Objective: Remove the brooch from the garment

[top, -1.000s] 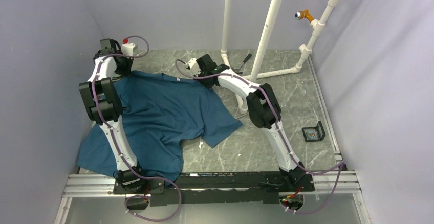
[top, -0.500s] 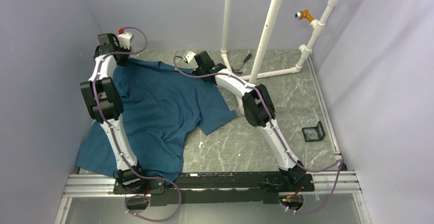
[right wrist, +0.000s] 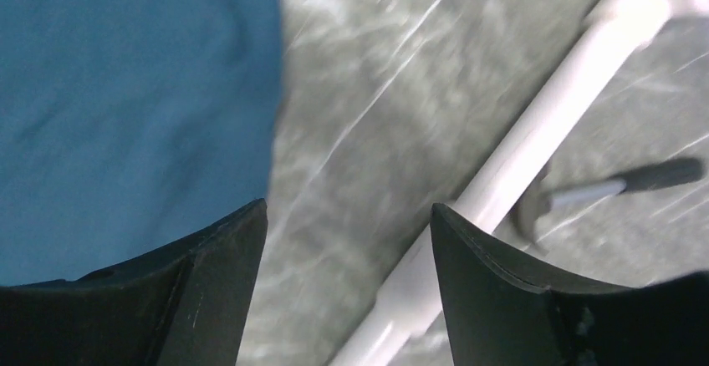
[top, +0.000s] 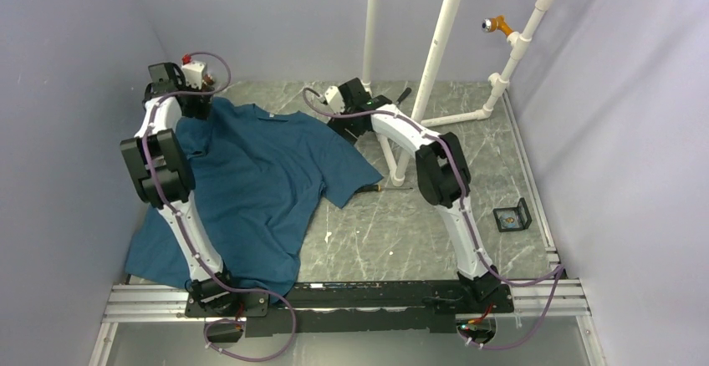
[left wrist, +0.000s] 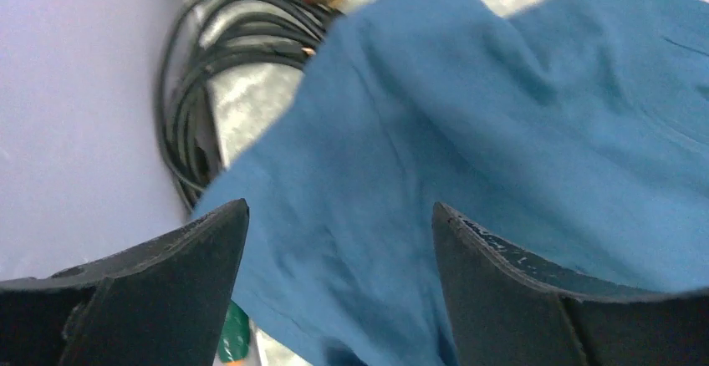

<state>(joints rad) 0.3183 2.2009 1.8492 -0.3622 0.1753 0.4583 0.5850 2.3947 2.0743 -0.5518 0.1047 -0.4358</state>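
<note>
The garment [top: 251,182], a dark teal T-shirt, lies spread over the left half of the table with its collar toward the back. My left gripper [top: 201,100] hovers over its back left shoulder. In the left wrist view the left gripper [left wrist: 339,207] is open, with only teal cloth [left wrist: 468,132] below it. My right gripper [top: 349,122] is just off the shirt's right shoulder. In its wrist view the right gripper [right wrist: 348,207] is open over bare table, the shirt edge [right wrist: 134,115] to its left. A tiny whitish spot [top: 327,235] lies beside the hem; I cannot tell whether it is the brooch.
A white pipe frame [top: 435,57] stands at the back right, one floor pipe [right wrist: 535,140] right under my right gripper. A dark-handled tool [right wrist: 644,178] lies beyond it. A coiled black cable [left wrist: 188,90] sits by the left wall. A small open black box [top: 512,216] is at the right.
Both grippers have gone from shut to open. The shirt slid toward the back left with them and now lies flatter. My right gripper has swung right, off the cloth.
</note>
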